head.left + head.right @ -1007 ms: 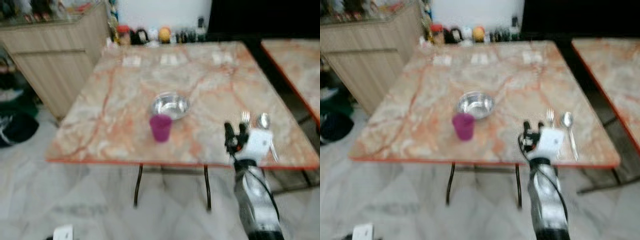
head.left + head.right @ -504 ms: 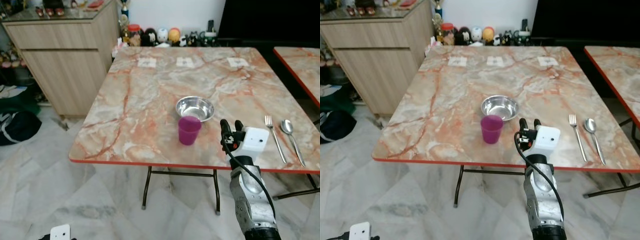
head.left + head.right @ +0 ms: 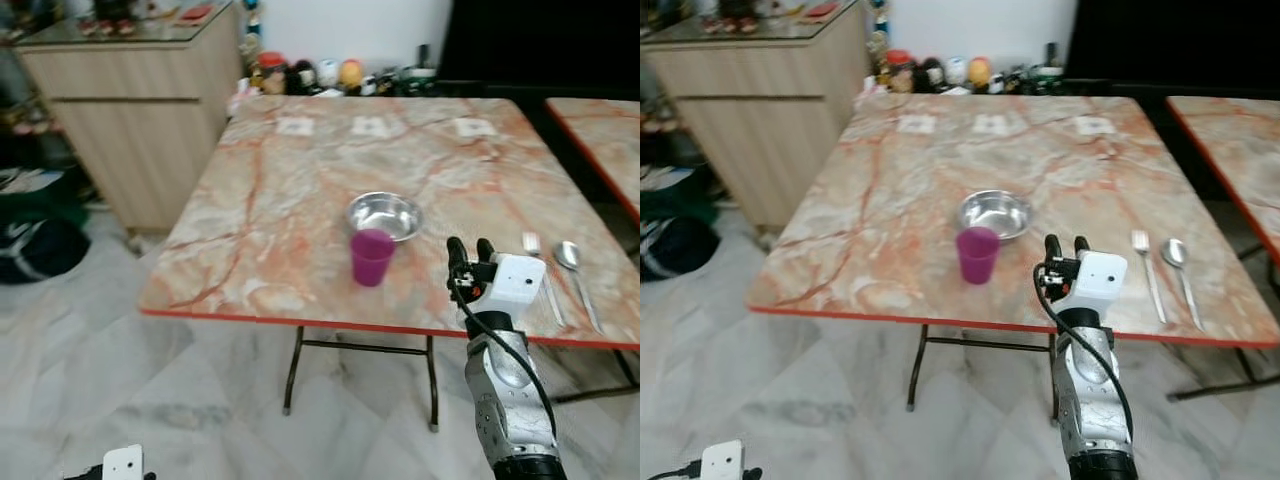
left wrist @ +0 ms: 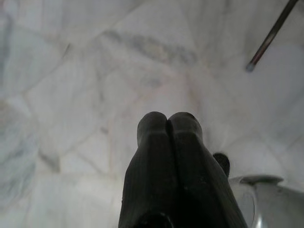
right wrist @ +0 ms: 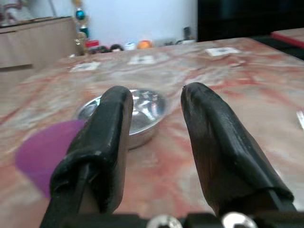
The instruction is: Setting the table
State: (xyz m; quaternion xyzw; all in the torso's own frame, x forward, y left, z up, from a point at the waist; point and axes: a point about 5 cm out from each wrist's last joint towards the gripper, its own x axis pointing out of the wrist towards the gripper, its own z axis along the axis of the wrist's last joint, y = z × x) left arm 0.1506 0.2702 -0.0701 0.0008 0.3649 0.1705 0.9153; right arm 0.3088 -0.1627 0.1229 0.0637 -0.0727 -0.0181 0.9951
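A steel bowl (image 3: 384,215) sits near the middle of the marble table (image 3: 300,190), and a purple cup (image 3: 371,257) stands just in front of it. A fork (image 3: 540,276) and a spoon (image 3: 574,268) lie side by side near the table's right edge. My right gripper (image 3: 468,251) is raised over the table's front edge, between the cup and the fork, open and holding nothing. In the right wrist view the bowl (image 5: 142,111) and cup (image 5: 45,152) lie beyond the fingers (image 5: 213,142). My left gripper (image 4: 166,124) hangs shut over the floor.
A wooden sideboard (image 3: 130,120) stands to the table's left, with a dark bag (image 3: 40,250) on the floor beside it. Small figurines and jars (image 3: 330,75) line the far wall. A second marble table (image 3: 600,130) is at the right. Three white cards (image 3: 375,127) lie near the far edge.
The camera has shifted slightly and the picture is softer. My right gripper stays raised at the table's front edge, in nearly the same place relative to the cup and cutlery.
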